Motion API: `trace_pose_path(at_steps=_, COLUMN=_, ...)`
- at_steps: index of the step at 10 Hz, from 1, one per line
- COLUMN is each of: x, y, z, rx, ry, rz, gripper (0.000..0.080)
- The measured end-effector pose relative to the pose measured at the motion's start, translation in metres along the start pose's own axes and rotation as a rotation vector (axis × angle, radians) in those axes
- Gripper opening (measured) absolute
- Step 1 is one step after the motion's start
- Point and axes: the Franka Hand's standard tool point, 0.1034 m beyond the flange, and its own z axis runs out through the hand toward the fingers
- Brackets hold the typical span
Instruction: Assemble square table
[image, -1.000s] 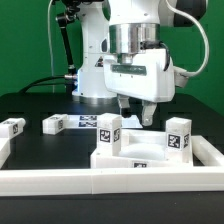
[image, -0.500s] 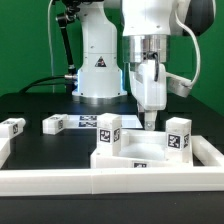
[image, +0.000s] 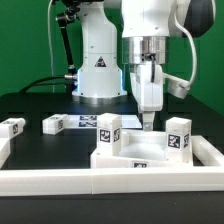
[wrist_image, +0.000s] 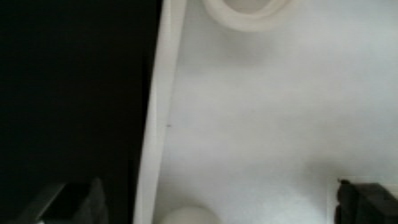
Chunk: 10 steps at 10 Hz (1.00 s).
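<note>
White plastic tabletop (image: 140, 157) lies flat near the front of the black table (image: 40, 146), just behind the long border rail (image: 110, 182). Two legs stand upright at its corners: the first upright leg (image: 108, 133) on the exterior view's left, the second upright leg (image: 180, 137) on its right. I'd guess both are already fitted, though from here I can't tell how firmly they sit. Two more lie apart from the tabletop on the exterior view's left: a loose leg (image: 53, 124) and the other loose leg (image: 12, 128) near the table's edge. So I'd call the job roughly half done, with those two left to fetch and fit.

Over the far part of the tabletop, between the upright legs, hangs the gripper (image: 147, 120), jaws spread wide and holding nothing. The wrist view shows bare white tabletop (wrist_image: 267, 110) under it, an empty hole (wrist_image: 246, 8) ahead and dark fingertips (wrist_image: 365, 195) at the sides.

Between the arm and the loose legs lies the marker board (image: 88, 122), flat and low. The upright legs crowd any sideways move more than anything else.
</note>
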Motion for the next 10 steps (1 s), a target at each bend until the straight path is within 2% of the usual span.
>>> trace_pose_path(at_steps=2, x=-0.003, y=0.003, z=0.008, rx=-0.009, ry=0.004, rz=0.032, gripper=0.0649)
trace_pose_path(at_steps=5, x=0.001, y=0.010, z=0.028, rx=-0.034, ry=0.034, rz=0.017, gripper=0.0649)
trace_pose_path(at_steps=8, x=0.005, y=0.012, z=0.033, rx=-0.042, ry=0.042, rz=0.000, gripper=0.0649)
trace_pose_path(at_steps=9, x=0.006, y=0.011, z=0.033, rx=-0.042, ry=0.042, rz=-0.011, gripper=0.0550)
trace_pose_path(at_steps=10, x=0.005, y=0.011, z=0.033, rx=-0.042, ry=0.042, rz=-0.019, gripper=0.0411)
